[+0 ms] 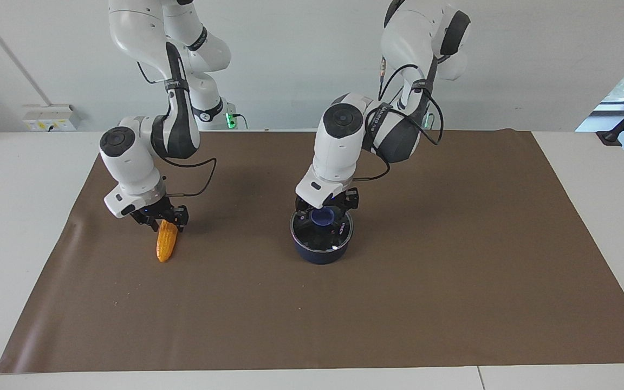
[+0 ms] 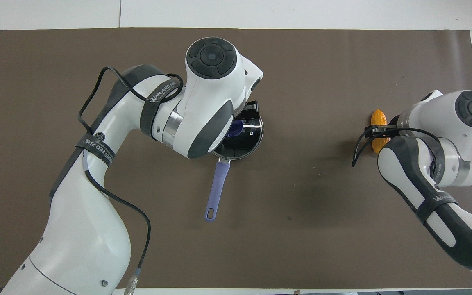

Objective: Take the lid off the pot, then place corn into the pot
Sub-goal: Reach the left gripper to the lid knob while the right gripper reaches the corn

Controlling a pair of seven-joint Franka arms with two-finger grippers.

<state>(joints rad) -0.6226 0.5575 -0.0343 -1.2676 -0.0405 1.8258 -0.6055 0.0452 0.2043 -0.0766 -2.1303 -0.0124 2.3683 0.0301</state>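
**Both grippers in place: lid knob and corn cob**

The glass lid (image 1: 322,230) sits on the navy saucepan (image 1: 320,253) mid-mat. The left gripper (image 1: 327,208) straddles its blue knob (image 1: 323,218); whether it grips, I cannot tell. Lift straight up. The right gripper (image 1: 161,218) is open at the bumpy, tapered corn cob (image 1: 166,241), tip apparently touching the brown mat (image 1: 453,298).

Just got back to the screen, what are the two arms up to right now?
The left gripper straddles the blue knob of the lid, which sits on the pot in the middle of the mat; whether it grips the knob, I can't tell. The right gripper is at the middle of the corn; the corn rests on the mat. Nothing is in the pot yet as far as the closed lid suggests.
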